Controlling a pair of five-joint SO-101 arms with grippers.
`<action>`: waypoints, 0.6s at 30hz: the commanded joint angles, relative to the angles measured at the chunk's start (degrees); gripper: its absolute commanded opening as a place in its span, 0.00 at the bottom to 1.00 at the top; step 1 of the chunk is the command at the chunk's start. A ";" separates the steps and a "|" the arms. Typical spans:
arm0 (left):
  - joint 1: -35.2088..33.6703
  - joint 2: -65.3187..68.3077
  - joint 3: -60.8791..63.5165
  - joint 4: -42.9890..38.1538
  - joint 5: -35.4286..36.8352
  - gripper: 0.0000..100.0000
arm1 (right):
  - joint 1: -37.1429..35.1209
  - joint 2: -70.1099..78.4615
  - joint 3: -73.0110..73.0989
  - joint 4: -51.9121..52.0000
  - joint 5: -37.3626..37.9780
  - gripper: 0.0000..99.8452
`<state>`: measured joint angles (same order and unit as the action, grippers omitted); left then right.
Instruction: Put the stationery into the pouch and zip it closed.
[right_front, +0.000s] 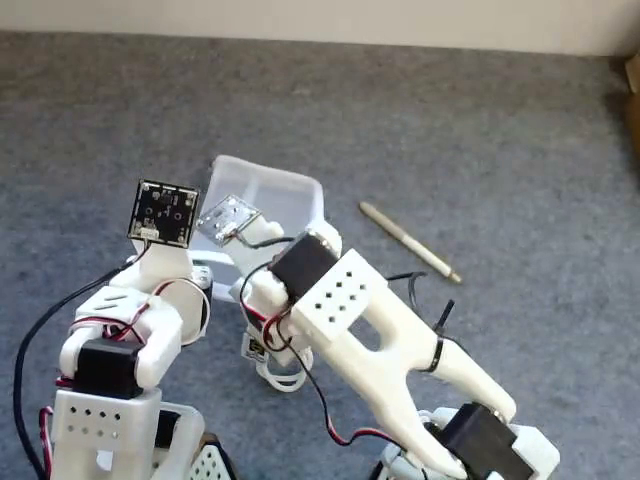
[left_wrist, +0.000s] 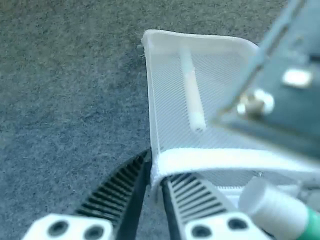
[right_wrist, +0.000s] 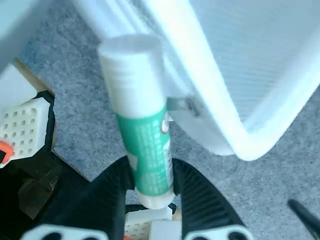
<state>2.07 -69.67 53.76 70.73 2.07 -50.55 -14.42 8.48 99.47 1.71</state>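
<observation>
A translucent white mesh pouch (right_front: 268, 193) lies on the grey carpet just beyond both arms. My left gripper (left_wrist: 154, 171) is shut on the corner of its white rim (left_wrist: 210, 159). A white stick-shaped item (left_wrist: 191, 95) shows through the mesh (left_wrist: 170, 115). My right gripper (right_wrist: 151, 169) is shut on a green glue stick (right_wrist: 145, 150) with a white cap, held upright beside the pouch (right_wrist: 240, 75) near its metal zip pull (right_wrist: 182, 106). The glue stick (left_wrist: 274, 210) also pokes in close to the left fingers. A beige pen (right_front: 408, 240) lies loose to the pouch's right.
The right arm's white link (right_front: 370, 305) slants over the table's middle, and the left arm (right_front: 135, 335) stands beside it. The right wrist's camera board (left_wrist: 280, 85) hangs over the pouch. A brown object (right_front: 632, 100) sits at the far right edge. Grey carpet stretches beyond.
</observation>
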 joint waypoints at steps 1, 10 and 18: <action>1.19 -1.45 -0.75 0.35 -0.35 0.01 | 4.35 1.01 -3.91 -1.80 -0.44 0.01; 1.19 -1.45 -0.75 0.35 -0.35 0.01 | 5.32 1.89 -5.58 -1.89 -0.88 0.01; 0.84 -1.45 -0.84 0.09 -0.35 0.01 | 4.79 -1.63 -11.12 1.71 -0.88 0.01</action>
<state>2.07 -69.67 53.76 70.90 2.33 -46.68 -12.22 3.21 99.82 1.71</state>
